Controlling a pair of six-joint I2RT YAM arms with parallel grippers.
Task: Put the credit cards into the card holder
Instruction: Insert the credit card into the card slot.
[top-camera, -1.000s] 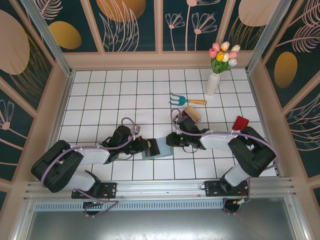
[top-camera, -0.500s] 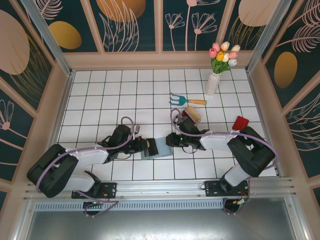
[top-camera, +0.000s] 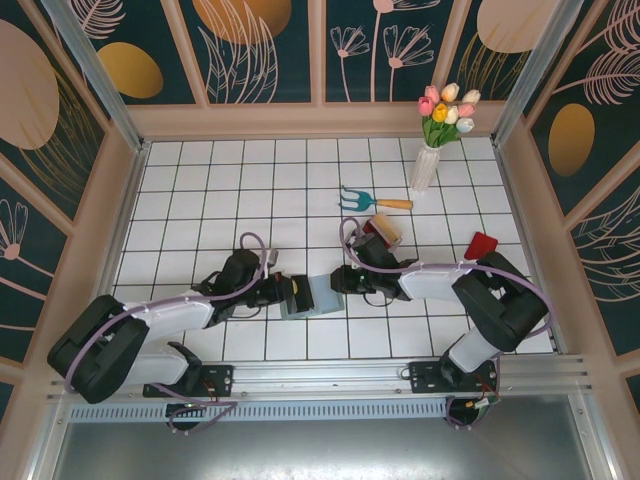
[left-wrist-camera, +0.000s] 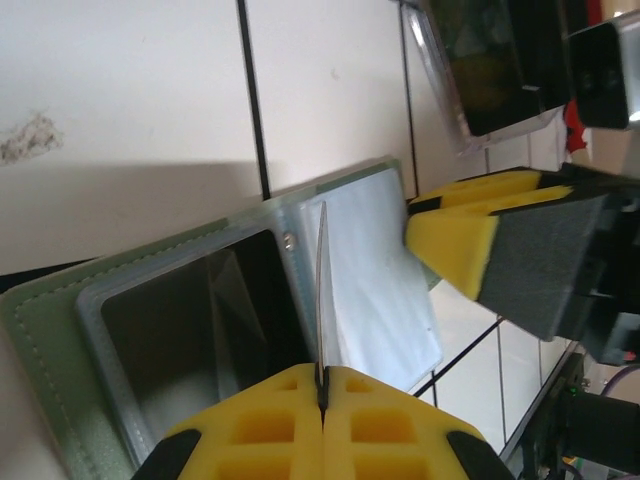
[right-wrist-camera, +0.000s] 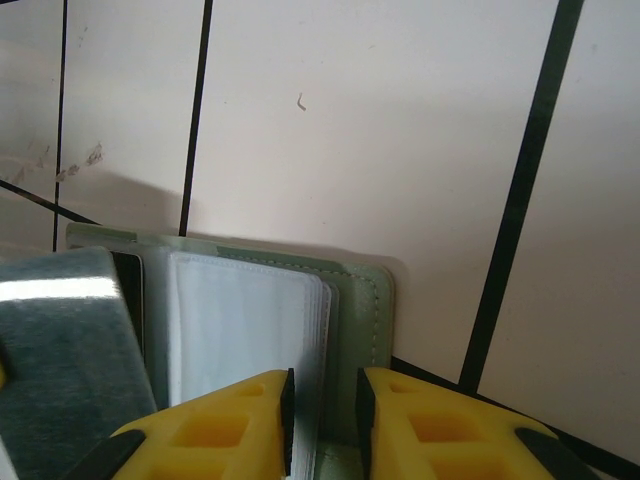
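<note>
The sage-green card holder (top-camera: 322, 298) lies open on the tiles between my grippers, its pale sleeve pages (right-wrist-camera: 245, 325) up. My left gripper (top-camera: 293, 294) is shut on one thin sleeve page (left-wrist-camera: 322, 290), held upright and edge-on in the left wrist view (left-wrist-camera: 322, 385). A dark card (left-wrist-camera: 190, 330) sits in the pocket to the left of that page. My right gripper (right-wrist-camera: 323, 420) stands with its jaws a narrow gap apart, tips down over the holder's right edge. In the top view the right gripper (top-camera: 338, 281) touches the holder. Red and beige cards (top-camera: 383, 228) lie behind it.
A blue hand rake with a wooden handle (top-camera: 362, 199) lies at mid-table. A white vase of tulips (top-camera: 425, 165) stands at the back right. A flat red object lies behind the right arm. Bare tiles stretch across the left and back.
My left gripper has barely moved, and the holder's pale right page still shows beside the dark card. The right gripper has hardly moved.
</note>
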